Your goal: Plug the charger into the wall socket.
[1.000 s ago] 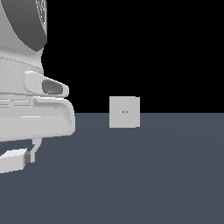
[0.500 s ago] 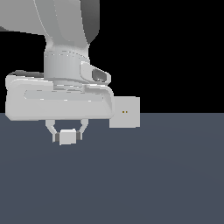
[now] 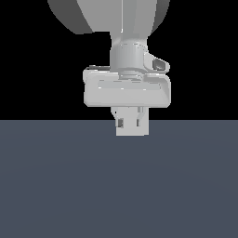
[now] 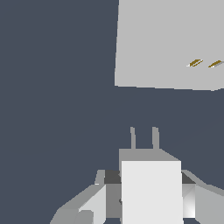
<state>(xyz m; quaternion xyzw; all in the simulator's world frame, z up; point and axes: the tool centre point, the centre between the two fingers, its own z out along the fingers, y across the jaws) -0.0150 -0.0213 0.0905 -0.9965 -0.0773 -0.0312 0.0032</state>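
Note:
In the wrist view the charger (image 4: 151,192), a small off-white block with two thin prongs (image 4: 133,138), sits between the fingers (image 4: 94,203) of my gripper (image 4: 146,177), which is shut on it. The prongs point toward the wall socket (image 4: 162,43), a flat light-grey plate with two yellowish holes (image 4: 195,63). Dark floor shows between the prongs and the plate, and the prongs are offset from the holes. In the exterior view my gripper (image 3: 129,123) hangs directly in front of the wall socket (image 3: 132,132) and covers most of it; there the charger cannot be told apart from the plate.
A dark grey-blue floor (image 3: 119,186) fills the lower half of the exterior view, under a black background. The arm's bulky white hand (image 3: 126,90) and wrist fill the upper middle.
The arm has swung from the exterior view's left to its middle, carrying the charger. The hand now stands in front of the wall socket and hides its holes.

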